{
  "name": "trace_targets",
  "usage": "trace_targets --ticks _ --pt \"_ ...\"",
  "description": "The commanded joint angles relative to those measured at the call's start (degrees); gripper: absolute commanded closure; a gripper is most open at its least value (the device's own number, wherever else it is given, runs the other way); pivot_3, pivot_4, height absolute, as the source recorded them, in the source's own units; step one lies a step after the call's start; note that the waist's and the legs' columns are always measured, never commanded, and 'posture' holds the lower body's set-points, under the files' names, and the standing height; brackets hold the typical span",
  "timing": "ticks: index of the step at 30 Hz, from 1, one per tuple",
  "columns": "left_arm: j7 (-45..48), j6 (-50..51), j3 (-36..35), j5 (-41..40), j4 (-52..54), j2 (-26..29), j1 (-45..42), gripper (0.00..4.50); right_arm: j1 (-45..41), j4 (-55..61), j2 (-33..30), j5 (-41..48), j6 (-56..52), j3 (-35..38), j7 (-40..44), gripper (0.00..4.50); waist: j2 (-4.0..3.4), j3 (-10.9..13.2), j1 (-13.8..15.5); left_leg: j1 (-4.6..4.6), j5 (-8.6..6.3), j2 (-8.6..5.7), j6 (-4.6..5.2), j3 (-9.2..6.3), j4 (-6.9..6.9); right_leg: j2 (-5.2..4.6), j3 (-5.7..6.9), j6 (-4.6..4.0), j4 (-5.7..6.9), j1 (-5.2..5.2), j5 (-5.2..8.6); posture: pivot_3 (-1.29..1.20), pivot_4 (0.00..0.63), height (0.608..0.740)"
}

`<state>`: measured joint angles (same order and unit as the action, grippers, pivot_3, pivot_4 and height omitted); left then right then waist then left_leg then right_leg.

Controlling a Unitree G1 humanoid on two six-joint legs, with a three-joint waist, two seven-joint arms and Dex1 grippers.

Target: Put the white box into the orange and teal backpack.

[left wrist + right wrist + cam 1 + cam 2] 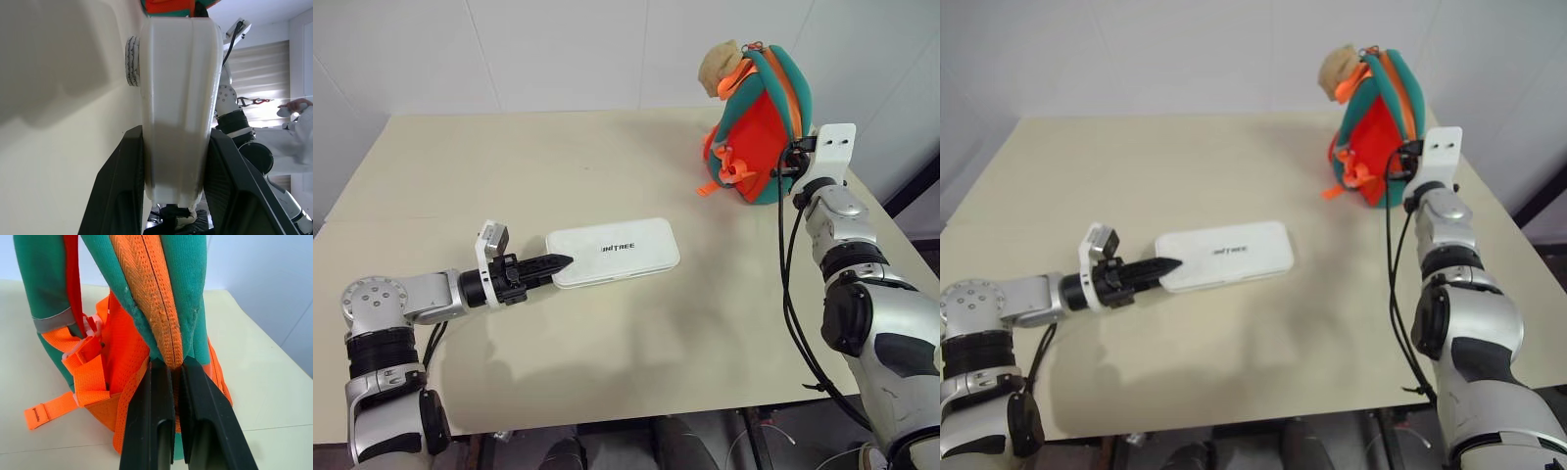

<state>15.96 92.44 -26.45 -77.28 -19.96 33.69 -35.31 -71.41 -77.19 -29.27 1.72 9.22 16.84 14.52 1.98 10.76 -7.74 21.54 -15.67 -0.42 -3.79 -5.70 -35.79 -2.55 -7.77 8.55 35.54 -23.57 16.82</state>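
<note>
On the beige tabletop, head views: the box lies flat near the middle, lettering up. The left gripper reaches in level from the robot's left, its black fingers clamped on the box's near short end. The backpack stands upright at the far right of the tabletop, well apart from the box, with a tan plush at its top. The right gripper is up against the backpack's right side; a white bracket on the wrist stands just beside the bag. Black cables hang along the right arm.

Left wrist view: the two fingers press both long faces of the box, seen edge-on. A ribbed round foot shows on the box's side against the tabletop. The backpack shows beyond the box's far end. A person's sleeve shows in the background.

Right wrist view: the fingers are closed on the backpack's orange zipper trim, which runs between teal panels. Orange straps hang at the bag's side.
</note>
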Motion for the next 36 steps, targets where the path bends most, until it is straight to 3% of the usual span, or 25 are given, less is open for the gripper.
trace_targets --ticks 1,7,11,27,36 --pt "1.02 0.06 -1.18 -1.32 1.93 -0.27 -0.03 3.22 -1.09 3.57 -0.21 1.95 2.91 1.03 1.46 4.15 0.00 0.00 -0.17 0.00 0.00 0.00 0.00 0.00 0.00 0.00 0.00 0.00 0.00 0.00 0.00 0.00 0.150 0.740" --pt "1.47 0.06 -0.78 -0.40 1.13 -0.46 -0.94 3.22 1.03 7.02 -0.12 3.44 3.97 0.90 3.10 4.15 0.00 0.00 -0.20 0.00 0.00 0.00 0.00 0.00 0.03 -0.02 0.04 0.00 0.00 -0.01 0.00 0.00 0.150 0.740" --pt "2.26 0.06 -0.22 0.33 0.36 -0.25 -1.56 3.22 6.39 15.60 0.21 5.02 3.16 0.67 4.78 4.15 -0.01 0.00 -0.04 0.00 0.00 0.01 0.00 -0.04 0.05 -0.05 0.19 0.00 0.00 -0.01 0.00 0.00 0.150 0.740" --pt "10.11 -0.28 3.83 9.21 -4.94 0.60 -7.14 3.22 39.33 82.29 2.26 15.79 -30.84 1.73 1.30 4.15 -0.04 0.00 2.06 0.00 -0.11 0.03 0.13 -0.05 -0.02 -0.12 0.47 -0.02 0.19 -0.14 0.01 0.00 0.150 0.740" --pt "16.64 -1.16 6.74 15.46 -8.16 1.43 -10.23 3.22 51.16 104.00 2.34 22.67 -42.67 4.08 -0.18 4.15 -0.04 0.00 4.74 0.01 -0.19 0.02 0.14 -0.03 -0.06 -0.14 0.51 -0.04 0.12 -0.13 0.01 0.00 0.150 0.740"
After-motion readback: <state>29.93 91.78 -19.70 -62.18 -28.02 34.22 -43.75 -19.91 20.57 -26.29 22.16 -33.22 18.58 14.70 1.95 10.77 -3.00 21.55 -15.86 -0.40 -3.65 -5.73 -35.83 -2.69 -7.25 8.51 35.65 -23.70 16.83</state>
